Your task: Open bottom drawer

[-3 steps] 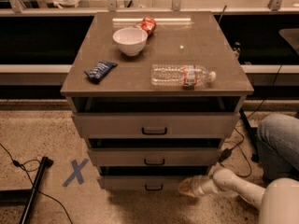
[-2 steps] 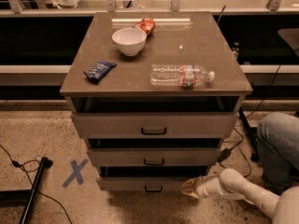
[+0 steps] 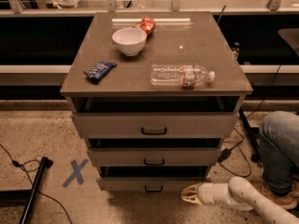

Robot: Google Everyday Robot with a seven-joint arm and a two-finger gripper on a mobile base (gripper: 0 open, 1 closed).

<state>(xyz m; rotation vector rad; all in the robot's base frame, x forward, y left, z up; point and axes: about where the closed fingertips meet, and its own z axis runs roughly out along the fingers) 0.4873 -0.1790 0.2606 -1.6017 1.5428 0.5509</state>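
Observation:
The bottom drawer is the lowest and slimmest of three grey-brown fronts on the cabinet, near the floor, with a small black loop handle. Above it sit the middle drawer and the tall top drawer. My gripper is at the end of a white arm that enters from the lower right. It sits low by the floor, just right of the bottom drawer's handle, near the drawer's right end.
The cabinet top bears a white bowl, a red packet, a blue snack bag and a lying water bottle. A person's jeans leg is at right. A blue tape X and cables lie at left.
The view has not shifted. My arm has moved up slightly, with the gripper still beside the bottom drawer's right end.

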